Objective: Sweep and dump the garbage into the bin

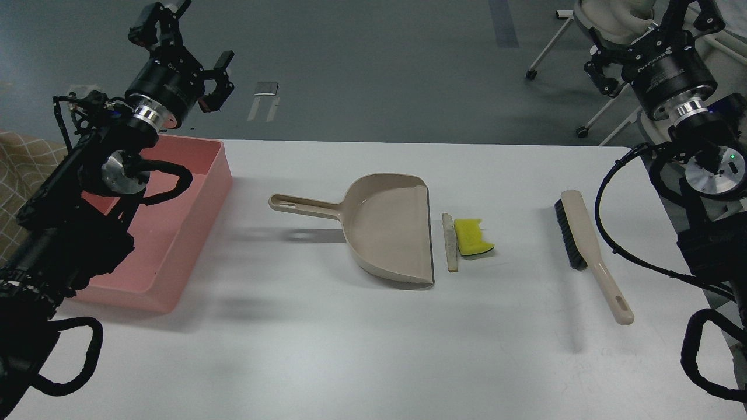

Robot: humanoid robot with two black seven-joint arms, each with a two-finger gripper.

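Observation:
The garbage lies mid-table: a yellow sponge scrap (471, 236) with a dark underside, and a thin off-white strip (450, 242) just left of it. The strip lies along the mouth of a beige dustpan (390, 228), whose handle points left. Right of the scrap a beige brush (586, 248) with black bristles lies flat. The pink bin (187, 224) stands at the table's left edge, partly hidden by my left arm. My left gripper (198, 38) is raised over the bin's far end, open and empty. At the far right my right gripper (645, 32) hangs high, open and empty, well above the brush.
The white table (350, 350) ends at its far edge near the top third of the view. Beyond it are grey floor and a wheeled chair (589, 35) at the back right. Black cables loop off both arms at the table's sides.

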